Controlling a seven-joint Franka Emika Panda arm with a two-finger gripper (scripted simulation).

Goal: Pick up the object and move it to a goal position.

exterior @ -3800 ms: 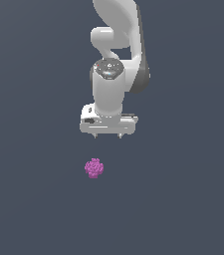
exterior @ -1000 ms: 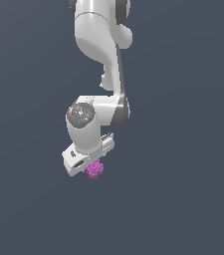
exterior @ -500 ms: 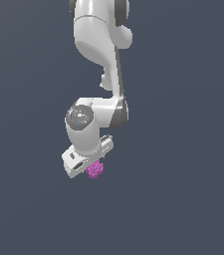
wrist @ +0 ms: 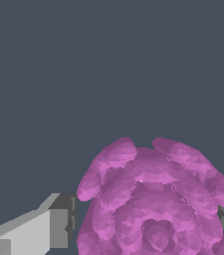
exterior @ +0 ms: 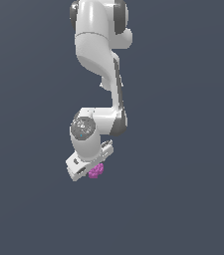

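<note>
- Since half a second ago, arm and gripper (exterior: 94,170) shift visibly lower.
- The magenta ball (exterior: 96,171) sits between the fingers (wrist: 58,226), gripper still open around it.

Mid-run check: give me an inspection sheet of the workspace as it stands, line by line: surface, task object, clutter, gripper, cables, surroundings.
Surface: plain dark grey-blue ground, no marks or edges seen.
Job's things: magenta bumpy ball sits right under the gripper; in the wrist view it fills the space between the fingers. No goal marker seen.
Clutter: nothing seen.
Gripper: white gripper is down at the ball, tilted. One finger shows on one side of the ball, the edge of the other on the opposite side. Whether the pads touch the ball, I cannot tell.
Cables: nothing seen.
Surroundings: only the white arm against the same flat dark background.
</note>
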